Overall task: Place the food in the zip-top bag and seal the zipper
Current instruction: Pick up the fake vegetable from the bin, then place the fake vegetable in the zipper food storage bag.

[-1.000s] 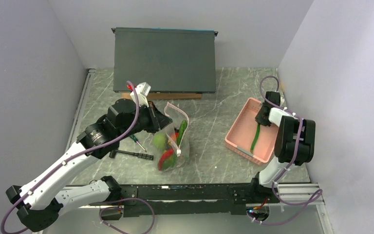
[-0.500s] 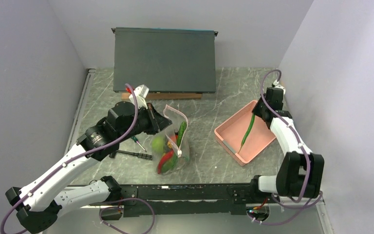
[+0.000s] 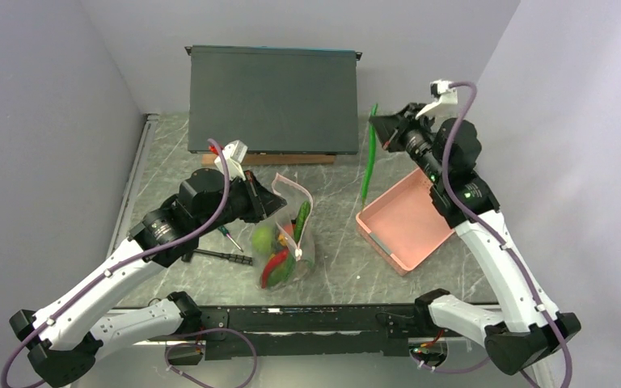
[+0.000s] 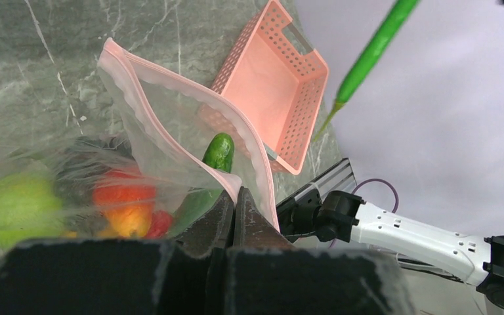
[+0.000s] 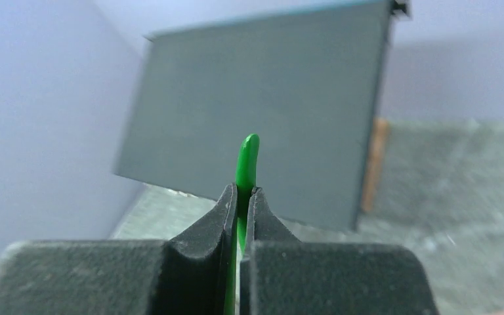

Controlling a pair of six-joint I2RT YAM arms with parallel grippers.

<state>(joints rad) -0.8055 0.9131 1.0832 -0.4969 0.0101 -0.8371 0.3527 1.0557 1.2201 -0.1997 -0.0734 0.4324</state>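
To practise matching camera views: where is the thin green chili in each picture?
Top external: chili right of centre, left of the basket, in the right gripper.
Left wrist: chili top right, above the basket.
Right wrist: chili centre, between the fingers.
Shared landmark: basket, top and left-wrist views only.

A grey-green marbled bench (image 3: 348,174) sits boxed in by plain pale lilac walls on the left (image 3: 48,121), back (image 3: 291,20) and right (image 3: 566,121). A large dark grey panel (image 3: 275,97) stands at the back, with a wooden strip (image 3: 291,159) at its foot. A black rail (image 3: 307,319) runs along the near edge. The light is soft and even.
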